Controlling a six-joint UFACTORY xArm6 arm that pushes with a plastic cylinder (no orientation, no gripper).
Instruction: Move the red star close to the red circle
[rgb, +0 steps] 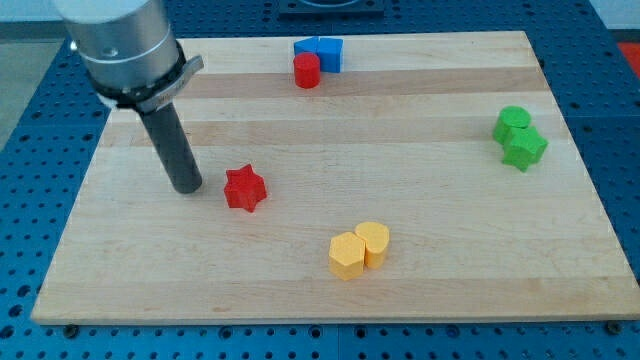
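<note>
The red star (244, 189) lies on the wooden board (420, 260), left of the middle. The red circle (307, 71), a short cylinder, stands near the view's top edge of the board, touching two blue blocks (321, 51) behind it. My tip (188, 187) rests on the board just left of the red star, a small gap apart from it. The rod rises up and to the view's left into the grey arm body.
Two yellow blocks (358, 249) sit side by side below the middle. Two green blocks (519, 138) sit together at the view's right. The board is surrounded by a blue perforated table.
</note>
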